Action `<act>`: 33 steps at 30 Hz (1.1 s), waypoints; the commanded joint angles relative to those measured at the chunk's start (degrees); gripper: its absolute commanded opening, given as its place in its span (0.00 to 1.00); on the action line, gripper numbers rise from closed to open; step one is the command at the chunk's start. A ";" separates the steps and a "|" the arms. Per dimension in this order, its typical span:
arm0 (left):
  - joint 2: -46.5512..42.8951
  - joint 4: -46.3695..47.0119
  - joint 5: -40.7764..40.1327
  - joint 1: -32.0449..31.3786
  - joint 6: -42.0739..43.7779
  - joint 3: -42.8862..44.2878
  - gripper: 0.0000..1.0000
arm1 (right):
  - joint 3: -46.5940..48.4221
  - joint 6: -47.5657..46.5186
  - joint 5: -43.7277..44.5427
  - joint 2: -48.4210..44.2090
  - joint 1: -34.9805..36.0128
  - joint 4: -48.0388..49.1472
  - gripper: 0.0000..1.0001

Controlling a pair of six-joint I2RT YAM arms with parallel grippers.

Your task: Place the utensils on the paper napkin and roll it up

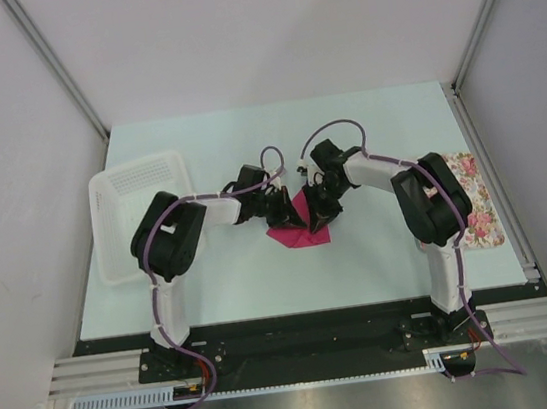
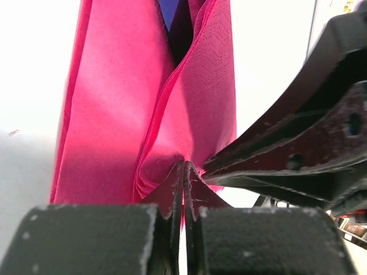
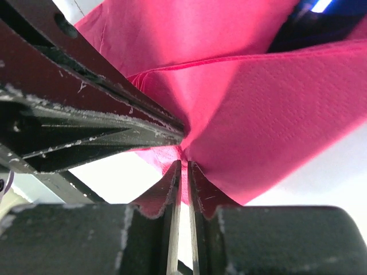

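Pale mint tabletop (image 1: 367,152) between white walls carries a white perforated plastic basket (image 1: 122,244) at the left edge and a rectangular floral-patterned tray (image 1: 481,207) at the right edge. The thin magenta-pink paper napkin (image 1: 303,233) lies mid-table, between the two arms and touching both.

The left gripper (image 2: 183,171) has its fingers pressed together on a gathered bit of the napkin's near edge. The right gripper (image 3: 183,165) pinches the same bunched paper, only a sliver of gap showing between its fingers. The two claws meet almost tip to tip there. The napkin is folded up into a loose trough, and the slim dark blue plastic utensils (image 2: 171,14) show only as a dark strip deep in the fold at its far end. How many there are cannot be told.

Risks, as I judge them:
- Tearing: the sheet is thin, and both claws grip nearly one spot, so any opposing pull concentrates there.
- Collision: the fingers sit so close that a small sideways move could knock one against the other and jar the grip loose.
- Spilling: the far end of the fold looks open, so tilting or lifting the pinched end could let the cutlery slide out.
- Unrolling: the fold is slack, and letting go of either pinch could let it spring flat.
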 commanded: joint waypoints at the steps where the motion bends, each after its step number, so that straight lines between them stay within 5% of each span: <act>1: 1.27 -2.98 -3.78 0.03 1.82 0.82 0.00 | 2.43 0.24 3.57 -3.66 0.20 -3.70 0.13; 33: -0.40 -4.21 -4.05 1.52 3.05 0.11 0.00 | -0.91 -0.99 11.05 4.52 0.56 -2.47 0.08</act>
